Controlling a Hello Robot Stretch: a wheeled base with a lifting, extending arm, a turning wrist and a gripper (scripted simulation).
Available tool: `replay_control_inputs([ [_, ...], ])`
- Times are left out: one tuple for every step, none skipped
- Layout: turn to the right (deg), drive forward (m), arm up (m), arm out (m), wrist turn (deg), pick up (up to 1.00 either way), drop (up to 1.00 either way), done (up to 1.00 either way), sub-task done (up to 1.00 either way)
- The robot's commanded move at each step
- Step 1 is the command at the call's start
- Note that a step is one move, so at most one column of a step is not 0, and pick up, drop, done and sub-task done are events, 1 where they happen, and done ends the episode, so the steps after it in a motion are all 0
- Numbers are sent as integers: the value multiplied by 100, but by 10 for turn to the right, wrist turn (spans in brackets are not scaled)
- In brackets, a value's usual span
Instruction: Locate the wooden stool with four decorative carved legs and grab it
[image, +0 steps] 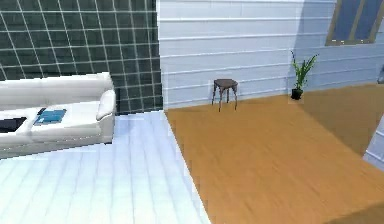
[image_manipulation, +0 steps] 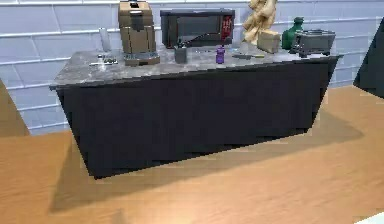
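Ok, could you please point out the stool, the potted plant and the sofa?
stool (image: 225, 84), forward view, on its seat.
potted plant (image: 303, 69), forward view, on its leaves.
sofa (image: 62, 91), forward view, on its backrest.

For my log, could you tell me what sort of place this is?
Likely an open-plan home: a white cushioned sofa, a dark wooden stool, and a dark stone-topped counter bearing a black microwave.

The forward view looks ahead and a little down from well back in the room, with the far wall (image: 250, 50) at 12 o'clock, the stool (image: 225, 91) small against it, and a white sofa (image: 55, 110) at 9 o'clock. The arm side view faces a dark counter (image_manipulation: 190, 115) from near, looking slightly down on its top at 12 o'clock. Both take in orange wood floor (image: 280, 160), at 4 o'clock in the forward view and 6 o'clock in the other.
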Motion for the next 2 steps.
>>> replay_control_inputs([
  [0, 100, 0, 0, 0, 0, 0, 0, 0],
  [30, 0, 0, 0, 0, 0, 0, 0, 0],
])
